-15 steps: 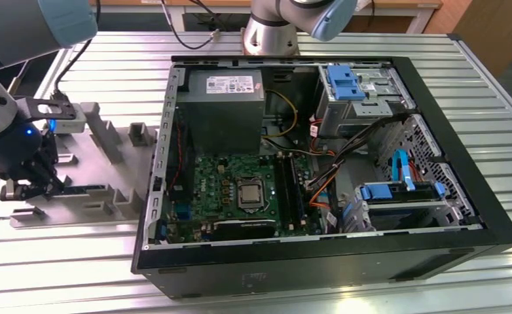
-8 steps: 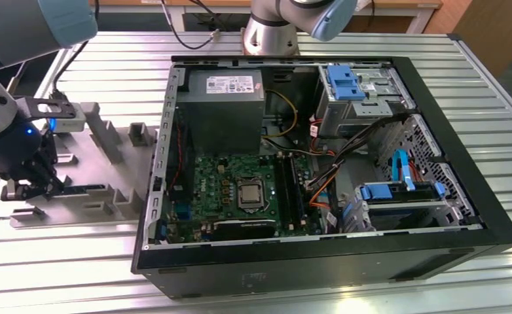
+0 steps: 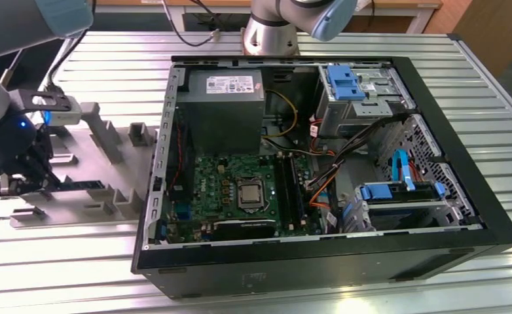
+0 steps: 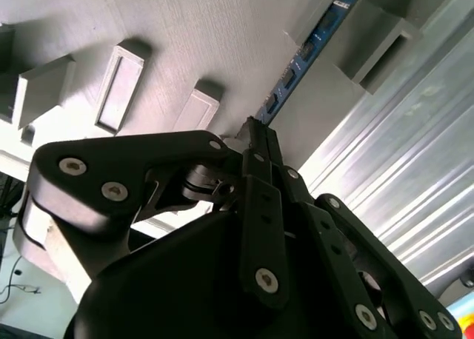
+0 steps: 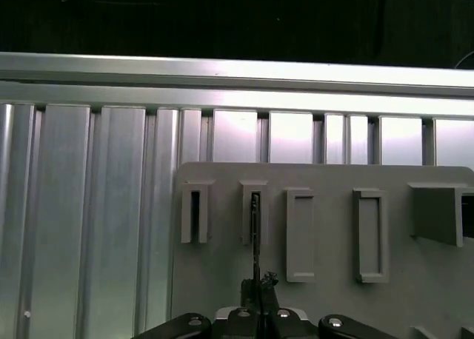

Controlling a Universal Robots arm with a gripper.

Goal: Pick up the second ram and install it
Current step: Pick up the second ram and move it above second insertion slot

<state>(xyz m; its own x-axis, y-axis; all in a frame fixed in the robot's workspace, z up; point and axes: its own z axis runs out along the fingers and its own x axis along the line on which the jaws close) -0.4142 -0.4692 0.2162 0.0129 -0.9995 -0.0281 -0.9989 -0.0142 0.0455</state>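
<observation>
Black jointed metal links of the gripper (image 4: 259, 135) sit closest in the second wrist view: flat matte bars pinned with bright round rivets, tapering to two narrow fingers. The fingers are pressed together, pinching the near end of the second ram (image 4: 307, 47). It is a slim blue-green board with small dark chips in a row, and it runs straight out ahead of the fingertips. In the first wrist view the gripper (image 5: 258, 302) holds the same stick (image 5: 255, 235) edge-on, so it shows as a thin dark line. Its far end reaches a narrow slotted block ahead of the fingers. Whether it rests in that slot or hangs just clear of it cannot be told.

Under and around the fingers lies the grey fixture plate (image 5: 326, 206). It is dull plastic with a fine lined grain and carries raised rectangular pockets and blocks beside the ram, each with squared edges.

Beyond the plate lies the aluminium table (image 5: 89, 206), bright and ribbed in long parallel channels.

In the exterior view the gripper (image 3: 25, 186) hangs low over the plate (image 3: 90, 150). Well apart from it, toward the exterior view's right, the black computer case (image 3: 326, 261) lies open on its side. Inside are the green motherboard (image 3: 230, 176), a boxy grey power supply (image 3: 225, 104) and blue plastic drive latches (image 3: 344, 82).
</observation>
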